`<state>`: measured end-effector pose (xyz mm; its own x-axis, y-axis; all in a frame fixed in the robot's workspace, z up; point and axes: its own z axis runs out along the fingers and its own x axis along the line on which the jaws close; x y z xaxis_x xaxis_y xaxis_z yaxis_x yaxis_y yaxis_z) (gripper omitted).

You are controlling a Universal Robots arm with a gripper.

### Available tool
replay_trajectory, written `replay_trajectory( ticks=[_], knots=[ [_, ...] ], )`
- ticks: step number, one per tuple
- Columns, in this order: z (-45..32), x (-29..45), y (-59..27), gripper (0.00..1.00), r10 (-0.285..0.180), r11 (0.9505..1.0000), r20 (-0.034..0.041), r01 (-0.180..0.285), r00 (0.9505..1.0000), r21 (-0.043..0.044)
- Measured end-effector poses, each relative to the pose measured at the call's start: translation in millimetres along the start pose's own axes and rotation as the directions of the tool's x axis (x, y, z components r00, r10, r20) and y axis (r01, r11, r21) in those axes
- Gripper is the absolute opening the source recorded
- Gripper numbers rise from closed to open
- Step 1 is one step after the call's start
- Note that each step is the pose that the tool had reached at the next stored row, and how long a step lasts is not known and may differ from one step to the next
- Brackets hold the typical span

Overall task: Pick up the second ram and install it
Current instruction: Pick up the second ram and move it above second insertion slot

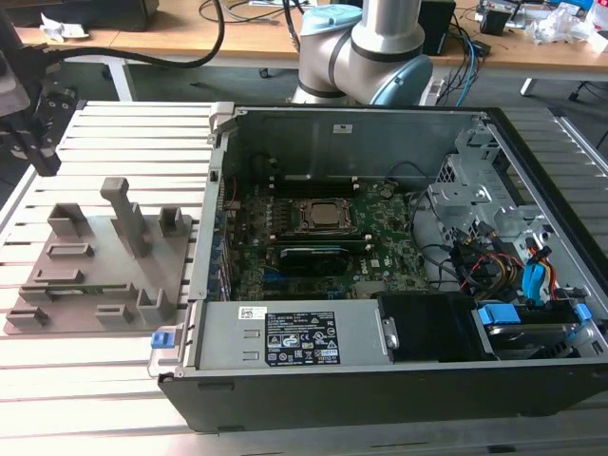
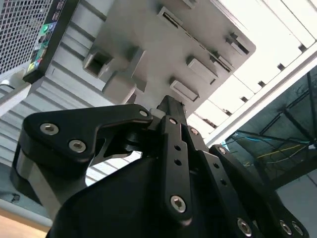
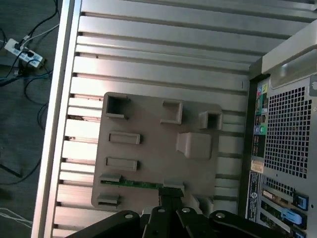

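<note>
Ram pickup, approach stage. Check the gripper first: jaws drawn together, nothing held, poised above the near edge of the tray in the first wrist view. Judge the tips as sitting over 1 end of the ram, not its middle. Open wide before any descent, to avoid striking the board with closed jaws. Shift along the stick to centre between the 2 holders cradling it. Turn the wrist to set the jaws square to the 2 broad sides. Descend slowly, close on the upper edge, and avoid hard pressure on the chips. Lift straight up, without twist, to clear the holders. Locate the same ram in the exterior view as a thin green line low in the tray, on the slatted table, at the exterior view's left of the open case. Keep clear of the tall post on the tray.
</note>
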<state>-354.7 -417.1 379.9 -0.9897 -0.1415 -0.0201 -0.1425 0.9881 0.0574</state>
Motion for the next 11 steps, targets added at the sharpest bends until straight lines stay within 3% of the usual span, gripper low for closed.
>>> replay_trajectory(
  ticks=[3, 4, 5, 9, 11],
  knots=[
    [0.0, 0.0, 0.0, 0.11, -0.109, 0.9940, -0.0061, 0.109, 0.9940, -0.0025],
    [0.0, 0.0, 0.0, 0.11, -0.149, 0.9888, -0.0083, 0.149, 0.9888, -0.0036],
    [0.0, 0.0, 0.0, 0.11, -0.203, 0.9791, -0.0113, 0.203, 0.9791, -0.0053],
    [0.1, 0.0, 0.0, 0.11, -0.300, 0.9541, -0.0162, 0.299, 0.9540, -0.0086],
    [0.0, 0.0, 0.0, 0.11, -0.348, 0.9376, -0.0187, 0.348, 0.9374, -0.0105]
  ],
)
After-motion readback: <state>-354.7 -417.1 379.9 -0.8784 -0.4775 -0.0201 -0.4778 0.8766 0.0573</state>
